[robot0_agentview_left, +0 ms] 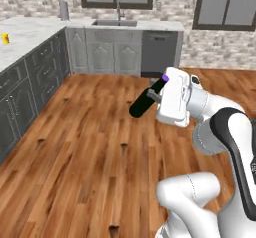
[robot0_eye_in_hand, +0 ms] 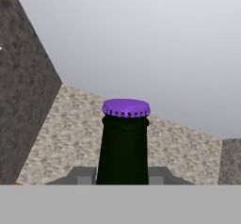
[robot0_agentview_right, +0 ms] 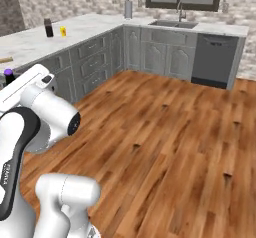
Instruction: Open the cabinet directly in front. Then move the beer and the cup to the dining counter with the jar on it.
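My gripper (robot0_agentview_left: 155,95) is shut on the beer (robot0_agentview_left: 142,105), a near-black bottle with a purple cap, held tilted in the air above the wooden floor. In the hand view the beer (robot0_eye_in_hand: 123,145) rises between the two fingertips (robot0_eye_in_hand: 81,175) of the gripper (robot0_eye_in_hand: 123,175). Its purple cap (robot0_agentview_right: 8,73) peeks out beside the arm. The yellow cup (robot0_agentview_right: 63,31) stands next to the black jar (robot0_agentview_right: 48,28) on the dining counter (robot0_agentview_right: 30,44), far to the left. The cup (robot0_agentview_left: 5,38) also shows on the dining counter (robot0_agentview_left: 25,37). Grey wall cabinets (robot0_agentview_left: 225,4) line the top edge; which one the task means I cannot tell.
A pale grey metal cylinder (robot0_agentview_left: 64,10) stands at the counter's corner. A sink with a tap (robot0_agentview_left: 117,22) and a dark dishwasher (robot0_agentview_left: 160,52) sit along the back wall. Grey drawer fronts (robot0_agentview_left: 30,87) run along the left. Wide wooden floor (robot0_agentview_left: 90,147) lies between.
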You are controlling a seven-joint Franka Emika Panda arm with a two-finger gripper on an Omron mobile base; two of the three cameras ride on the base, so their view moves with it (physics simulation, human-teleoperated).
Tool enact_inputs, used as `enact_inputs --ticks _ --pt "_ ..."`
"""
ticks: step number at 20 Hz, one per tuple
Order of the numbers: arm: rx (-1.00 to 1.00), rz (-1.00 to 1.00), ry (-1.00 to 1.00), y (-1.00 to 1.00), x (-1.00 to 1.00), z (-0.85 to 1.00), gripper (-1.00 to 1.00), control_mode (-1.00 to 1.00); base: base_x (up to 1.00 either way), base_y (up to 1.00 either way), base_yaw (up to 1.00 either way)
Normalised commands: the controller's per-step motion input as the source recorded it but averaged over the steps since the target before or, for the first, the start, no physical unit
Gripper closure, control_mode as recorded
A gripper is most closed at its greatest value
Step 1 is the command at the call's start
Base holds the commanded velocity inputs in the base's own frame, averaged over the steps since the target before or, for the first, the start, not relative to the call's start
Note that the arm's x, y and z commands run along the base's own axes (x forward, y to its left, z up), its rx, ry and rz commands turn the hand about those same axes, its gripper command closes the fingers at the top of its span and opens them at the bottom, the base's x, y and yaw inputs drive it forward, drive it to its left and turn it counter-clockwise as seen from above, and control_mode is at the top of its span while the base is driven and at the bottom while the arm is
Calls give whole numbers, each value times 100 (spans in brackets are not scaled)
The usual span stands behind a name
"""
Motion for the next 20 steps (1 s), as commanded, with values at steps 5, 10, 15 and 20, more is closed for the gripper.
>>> enact_inputs --ticks 5,10,15,20 --pt "0 0 0 0 0 0 100 100 100 -3 26" --pt "0 0 0 0 0 0 100 100 100 -30 7" --pt "0 0 0 0 0 0 100 100 100 -14 1" --pt "0 0 0 0 0 0 100 100 100 -1 0"
